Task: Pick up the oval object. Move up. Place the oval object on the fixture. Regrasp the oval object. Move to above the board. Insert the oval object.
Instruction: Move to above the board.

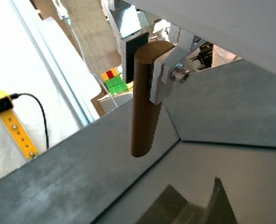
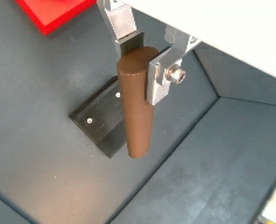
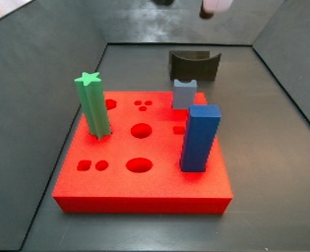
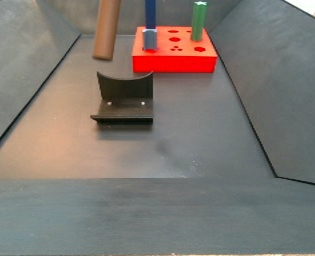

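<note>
We see our gripper as two flat silver finger plates with dark pads, one plate fastened by a round silver screw, beneath a white housing.

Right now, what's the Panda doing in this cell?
The gripper holds the oval object by its top end, hanging upright in the air above the fixture; it is not yet set in the notch. The board sits further along the floor with the green peg, the blue peg and a small grey peg standing in it.
</note>
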Controlling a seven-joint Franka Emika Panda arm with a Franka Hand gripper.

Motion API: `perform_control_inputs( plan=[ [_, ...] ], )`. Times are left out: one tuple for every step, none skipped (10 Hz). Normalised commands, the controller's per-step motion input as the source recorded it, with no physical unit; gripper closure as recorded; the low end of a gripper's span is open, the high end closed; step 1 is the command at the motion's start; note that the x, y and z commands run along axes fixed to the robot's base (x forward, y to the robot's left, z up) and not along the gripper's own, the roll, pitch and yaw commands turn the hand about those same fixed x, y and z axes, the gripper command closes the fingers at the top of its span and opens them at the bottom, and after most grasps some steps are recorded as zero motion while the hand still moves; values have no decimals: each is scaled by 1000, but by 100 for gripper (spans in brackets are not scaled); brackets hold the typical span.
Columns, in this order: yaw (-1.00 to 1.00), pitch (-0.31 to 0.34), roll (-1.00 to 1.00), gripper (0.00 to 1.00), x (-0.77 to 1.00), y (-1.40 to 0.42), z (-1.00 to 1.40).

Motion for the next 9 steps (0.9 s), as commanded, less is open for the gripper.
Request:
perform_control_inputs(
  plan=[
    [-74, 162, -89, 100, -66, 3, 1000],
    [-23, 182, -65, 100, -50, 1, 803],
    [-1, 187, -54, 100, -42, -1, 688],
    [37, 187, -44, 100, -17, -10, 458],
    [51, 190, -40, 100, -6, -12, 348],
    [1000, 152, -477, 100, -631, -1000, 253],
    [1000, 141, -465, 100, -621, -1000, 232],
    [1000, 115, -456, 100, -614, -1000, 239],
    [1000, 91, -456, 100, -604, -1000, 228]
  ],
)
